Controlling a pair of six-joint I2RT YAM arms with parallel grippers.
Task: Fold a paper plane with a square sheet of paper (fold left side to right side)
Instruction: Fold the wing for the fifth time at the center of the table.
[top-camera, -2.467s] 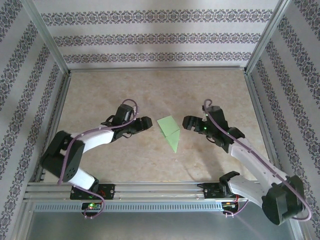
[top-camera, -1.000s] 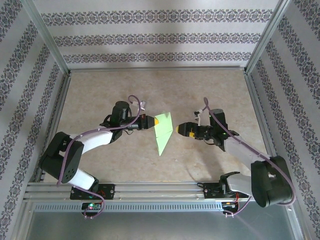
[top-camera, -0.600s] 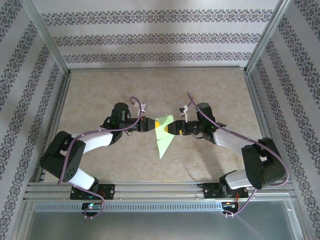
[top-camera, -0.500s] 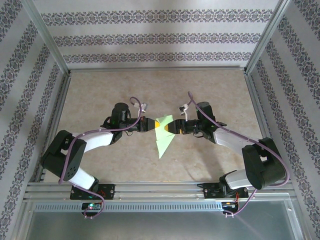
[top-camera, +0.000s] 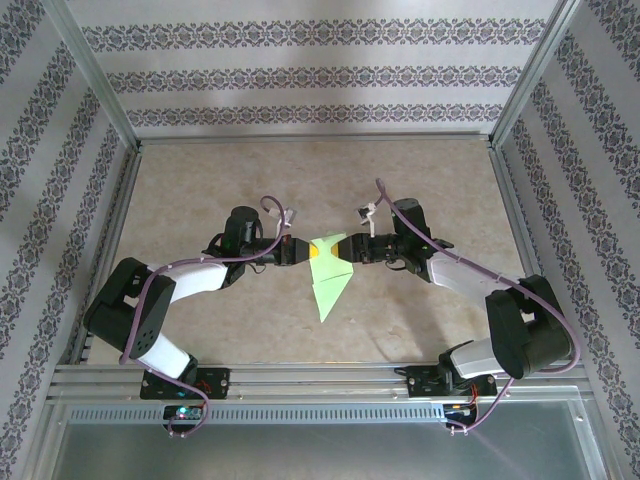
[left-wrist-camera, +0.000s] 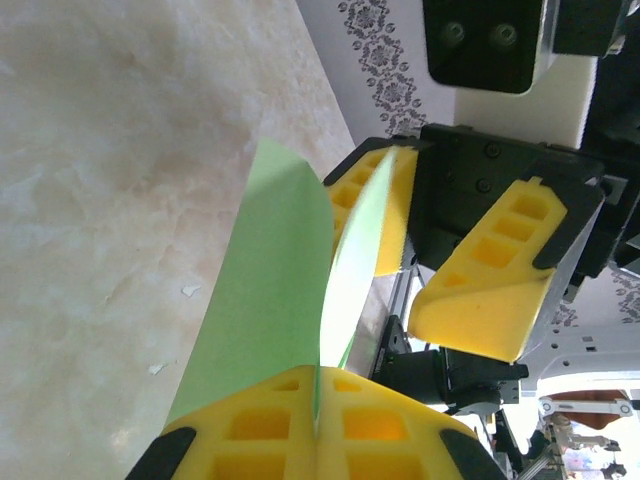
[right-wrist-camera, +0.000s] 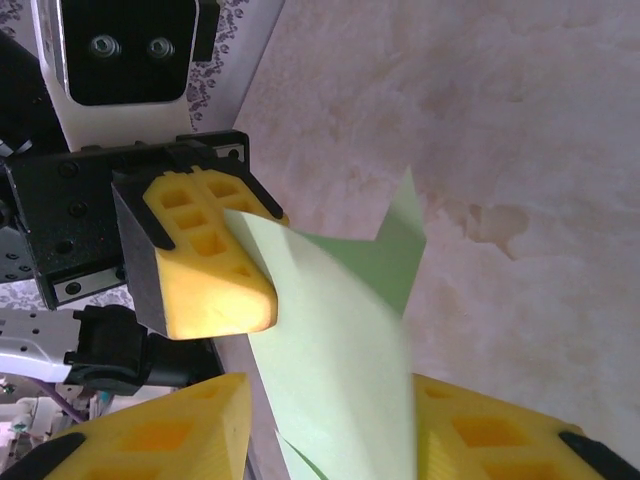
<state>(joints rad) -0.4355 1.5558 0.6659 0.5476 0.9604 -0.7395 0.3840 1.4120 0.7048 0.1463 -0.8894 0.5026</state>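
The light-green sheet of paper (top-camera: 328, 278), folded to a pointed shape with its tip toward the arms, hangs between both grippers at mid-table. My left gripper (top-camera: 303, 251) is shut on its left edge; the left wrist view shows the paper (left-wrist-camera: 268, 280) pinched between the yellow pads (left-wrist-camera: 250, 430). My right gripper (top-camera: 346, 249) stands at the right edge with its jaws apart. A pale flap of the paper (right-wrist-camera: 335, 340) lies between its two yellow fingers (right-wrist-camera: 500, 440), and a gap shows beside the left one. The left gripper's yellow finger (right-wrist-camera: 205, 265) faces it closely.
The beige marbled tabletop (top-camera: 200, 190) is fenced by a metal frame (top-camera: 310, 138) and patterned walls. Both arm bases sit on the near rail (top-camera: 320, 380). Small white flecks (left-wrist-camera: 185, 291) lie on the table under the paper.
My right gripper has moved left onto the paper's right side and its jaws have narrowed around the flap. The left gripper stays shut on the paper.
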